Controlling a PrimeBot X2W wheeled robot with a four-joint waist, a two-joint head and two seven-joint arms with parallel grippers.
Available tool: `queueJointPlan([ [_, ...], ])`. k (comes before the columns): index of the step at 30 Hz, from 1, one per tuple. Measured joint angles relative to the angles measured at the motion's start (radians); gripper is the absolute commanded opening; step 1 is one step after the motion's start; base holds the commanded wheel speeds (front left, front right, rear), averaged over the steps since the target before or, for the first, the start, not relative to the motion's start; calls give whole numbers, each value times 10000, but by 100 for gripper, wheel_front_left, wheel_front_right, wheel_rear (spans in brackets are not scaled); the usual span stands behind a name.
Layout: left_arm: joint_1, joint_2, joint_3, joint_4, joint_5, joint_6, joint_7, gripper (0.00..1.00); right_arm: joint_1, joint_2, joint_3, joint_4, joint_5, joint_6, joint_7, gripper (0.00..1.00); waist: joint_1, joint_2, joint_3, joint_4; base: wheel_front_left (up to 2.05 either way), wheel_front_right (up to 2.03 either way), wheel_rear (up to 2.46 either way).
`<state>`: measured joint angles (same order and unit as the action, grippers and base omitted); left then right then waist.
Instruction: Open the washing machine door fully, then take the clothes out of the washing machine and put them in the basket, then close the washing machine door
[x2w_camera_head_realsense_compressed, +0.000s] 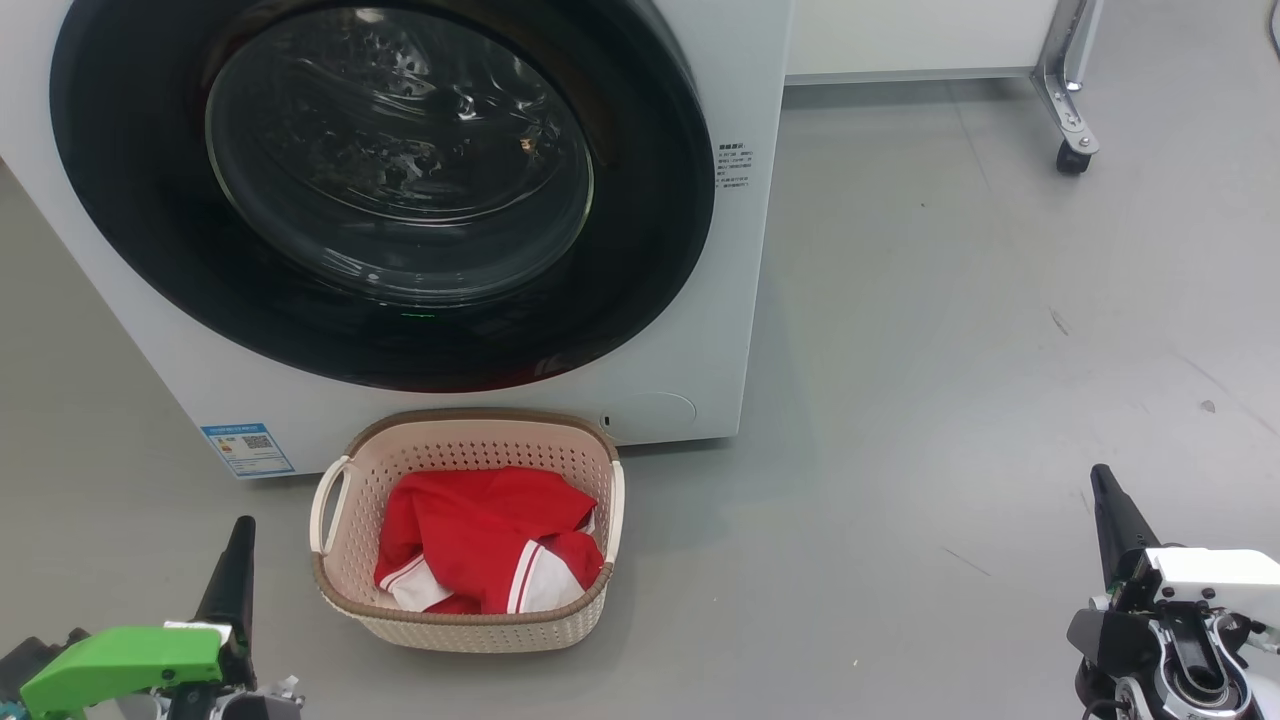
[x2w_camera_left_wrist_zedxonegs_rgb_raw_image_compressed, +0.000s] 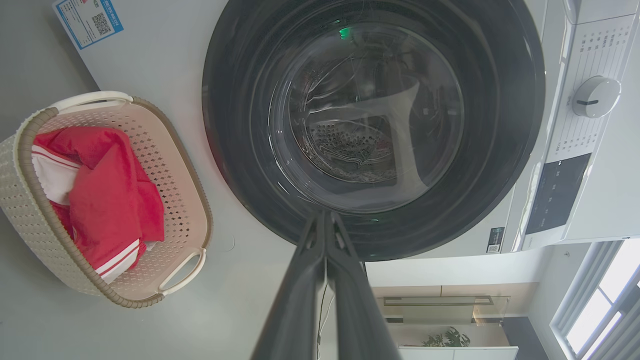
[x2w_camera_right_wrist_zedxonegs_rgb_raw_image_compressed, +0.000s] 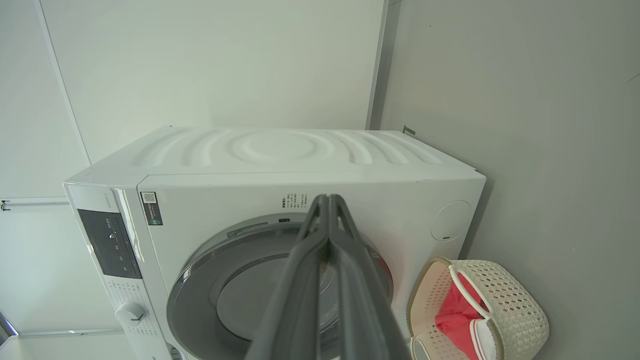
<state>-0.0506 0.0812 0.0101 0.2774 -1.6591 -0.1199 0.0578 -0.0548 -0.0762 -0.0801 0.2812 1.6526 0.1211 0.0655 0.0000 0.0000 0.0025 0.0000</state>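
Observation:
The white washing machine (x2w_camera_head_realsense_compressed: 735, 220) fills the upper left of the head view, its round black washing machine door (x2w_camera_head_realsense_compressed: 390, 190) flush against the front. Before it on the floor stands the cream basket (x2w_camera_head_realsense_compressed: 340, 590) with the red-and-white clothes (x2w_camera_head_realsense_compressed: 480, 540) lying inside. My left gripper (x2w_camera_head_realsense_compressed: 240, 535) sits shut at the lower left, left of the basket and apart from it. My right gripper (x2w_camera_head_realsense_compressed: 1100, 480) is shut at the lower right, well away from the machine. The left wrist view faces the door (x2w_camera_left_wrist_zedxonegs_rgb_raw_image_compressed: 375, 125) and the basket (x2w_camera_left_wrist_zedxonegs_rgb_raw_image_compressed: 190, 190); my left gripper (x2w_camera_left_wrist_zedxonegs_rgb_raw_image_compressed: 325, 217) there has its fingers pressed together.
A wheeled metal leg (x2w_camera_head_realsense_compressed: 1070, 100) of a white unit stands at the back right. Bare grey floor (x2w_camera_head_realsense_compressed: 1000, 350) stretches right of the machine. A blue label (x2w_camera_head_realsense_compressed: 247, 448) marks the machine's lower left corner, and a control dial (x2w_camera_left_wrist_zedxonegs_rgb_raw_image_compressed: 595, 97) sits on its panel.

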Motion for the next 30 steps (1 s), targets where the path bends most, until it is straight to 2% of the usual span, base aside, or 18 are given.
queueJointPlan([
  [30, -35, -6, 42, 12, 0, -2, 0, 0, -3, 21, -23, 4, -2, 0, 10, 0, 0, 0, 0, 0, 0, 0, 0],
])
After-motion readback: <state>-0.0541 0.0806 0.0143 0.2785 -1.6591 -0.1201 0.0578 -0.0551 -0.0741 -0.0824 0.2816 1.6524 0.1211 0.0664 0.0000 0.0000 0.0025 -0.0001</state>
